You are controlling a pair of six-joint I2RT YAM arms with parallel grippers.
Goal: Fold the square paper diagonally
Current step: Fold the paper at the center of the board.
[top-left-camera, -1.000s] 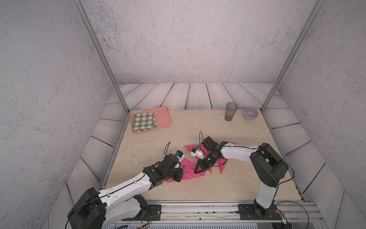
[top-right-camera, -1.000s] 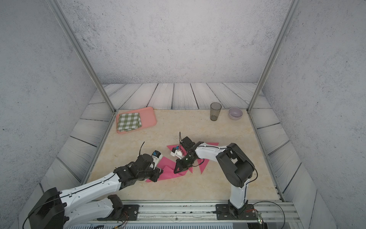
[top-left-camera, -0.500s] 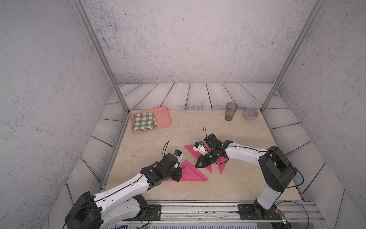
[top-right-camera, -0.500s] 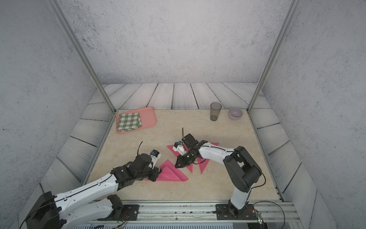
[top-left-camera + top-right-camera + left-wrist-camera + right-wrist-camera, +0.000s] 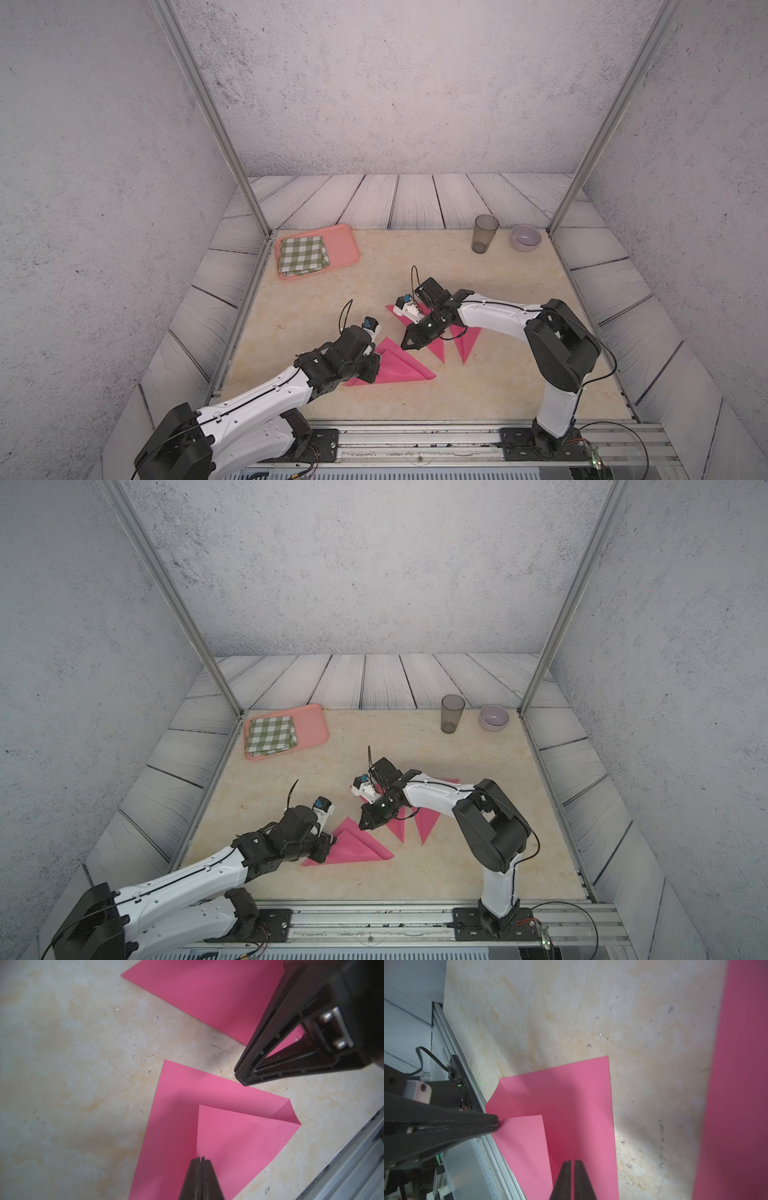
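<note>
The pink square paper (image 5: 401,368) (image 5: 359,850) lies near the table's front, partly folded, one flap turned over onto its lower layer (image 5: 239,1136) (image 5: 571,1105). My left gripper (image 5: 377,360) (image 5: 200,1158) is shut on the flap's edge, low over the sheet at its left end. In the right wrist view the left gripper (image 5: 497,1123) touches the flap's corner. My right gripper (image 5: 405,345) (image 5: 572,1161) is shut with nothing in it. It hangs just above the paper's far corner, and in the left wrist view the right gripper (image 5: 242,1078) shows above that corner.
A second pink sheet (image 5: 463,338) (image 5: 207,991) lies under my right arm. At the back left a pink tray (image 5: 345,245) holds a green checked cloth (image 5: 302,254). A grey cup (image 5: 483,233) and a lilac bowl (image 5: 525,237) stand at the back right. A metal rail (image 5: 415,436) runs along the front.
My right gripper has drawn back a little, still over the front paper. The flap now lies folded down, and the two pink sheets show apart. My left gripper has kept its grip.
</note>
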